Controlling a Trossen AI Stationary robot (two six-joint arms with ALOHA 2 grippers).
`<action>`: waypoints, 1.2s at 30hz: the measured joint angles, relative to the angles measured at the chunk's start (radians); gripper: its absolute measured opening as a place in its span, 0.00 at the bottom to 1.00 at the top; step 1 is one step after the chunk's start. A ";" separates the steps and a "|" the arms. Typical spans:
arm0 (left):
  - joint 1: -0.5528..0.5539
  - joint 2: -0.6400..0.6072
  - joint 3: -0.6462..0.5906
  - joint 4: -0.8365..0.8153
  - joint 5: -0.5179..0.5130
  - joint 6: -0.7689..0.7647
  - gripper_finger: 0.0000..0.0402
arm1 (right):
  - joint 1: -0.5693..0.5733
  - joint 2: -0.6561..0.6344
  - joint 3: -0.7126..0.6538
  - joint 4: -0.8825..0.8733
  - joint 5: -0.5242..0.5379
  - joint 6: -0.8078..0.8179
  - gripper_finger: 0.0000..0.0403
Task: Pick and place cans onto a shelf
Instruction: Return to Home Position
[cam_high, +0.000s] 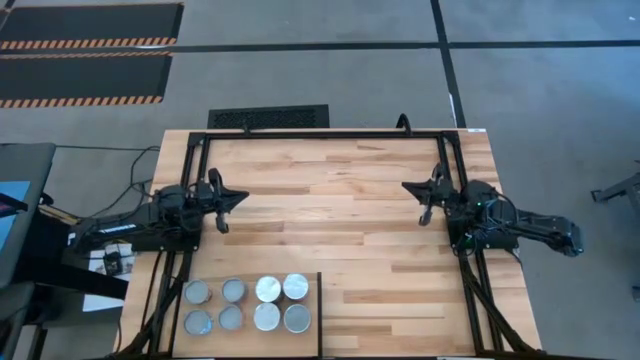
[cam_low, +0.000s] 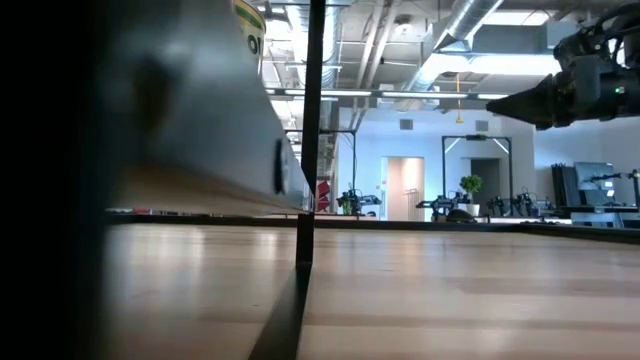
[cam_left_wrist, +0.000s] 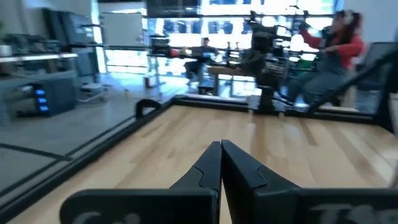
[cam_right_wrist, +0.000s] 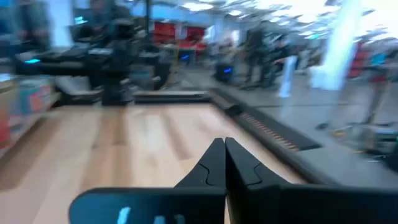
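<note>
Several cans (cam_high: 249, 304) with silver round tops stand upright in two rows on the shelf (cam_high: 311, 340), a pale panel at the table's near left with a black bar along its right edge. In the low view the shelf (cam_low: 200, 130) shows from beneath, with one can's label (cam_low: 252, 30) above it. My left gripper (cam_high: 243, 196) (cam_left_wrist: 221, 146) hangs shut over the table's left side, pointing level toward the right, with nothing in it. My right gripper (cam_high: 404, 186) (cam_right_wrist: 224, 144) (cam_low: 495, 100) hangs shut over the right side, pointing level toward the left, also holding nothing.
A black metal frame (cam_high: 330, 133) runs round the tabletop, and a black post (cam_low: 312, 130) stands at the shelf's corner. Bare plank tabletop (cam_high: 330, 230) lies between the two arms. A seated person (cam_left_wrist: 336, 56) shows in the room beyond the table.
</note>
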 joint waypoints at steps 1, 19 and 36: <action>0.000 0.001 0.000 0.004 -0.020 0.000 0.00 | -0.001 -0.002 0.000 0.007 0.024 -0.012 0.03; 0.001 0.005 0.000 0.018 -0.100 -0.031 0.00 | -0.036 0.035 -0.002 0.007 0.032 -0.047 0.07; 0.001 0.005 0.000 0.017 -0.099 -0.023 0.00 | -0.036 0.035 -0.002 0.008 0.032 -0.048 0.07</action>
